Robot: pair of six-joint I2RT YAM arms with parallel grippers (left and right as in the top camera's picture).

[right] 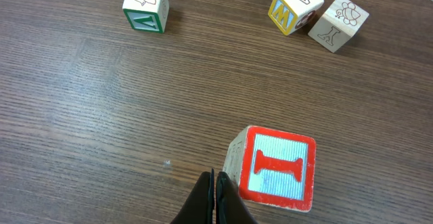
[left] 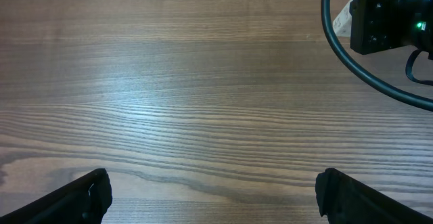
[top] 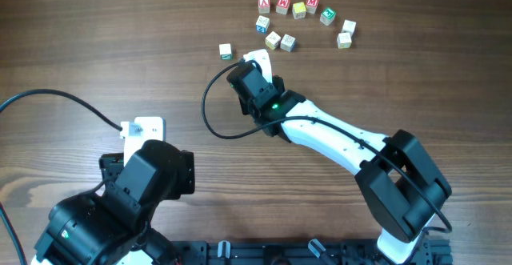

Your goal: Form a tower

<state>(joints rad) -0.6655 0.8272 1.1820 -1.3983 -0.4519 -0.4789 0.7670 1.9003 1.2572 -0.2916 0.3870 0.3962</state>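
From where I stand, the tower (right: pixel 277 166), a short stack of small pale wooden letter cubes whose top face has a red frame and a red letter, stands on the brown wooden table (right: pixel 101 116). From above I cannot count its cubes. The right gripper (right: pixel 214 178) has its two black fingers pressed together with nothing between them. Their tips are just beside the tower's lower left corner in the wrist view; whether they touch it I cannot tell. The left gripper (left: pixel 213 187) is spread wide and empty, well apart from the tower, toward the robot's base.

I think the step in hand is to fetch one more cube. To do it well, the right arm should first rise straight up from the tower, because a sideways move with the fingers so near could push the top cube. Only then should the fingers open. The single pale wooden cube with green marks (right: pixel 145 5), near the tower and apart from the others, seems the easiest to take. The group of loose letter cubes (top: pixel 300 17) beyond the tower is crowded. When placing, it is better to come down centred over the red face and release gently.
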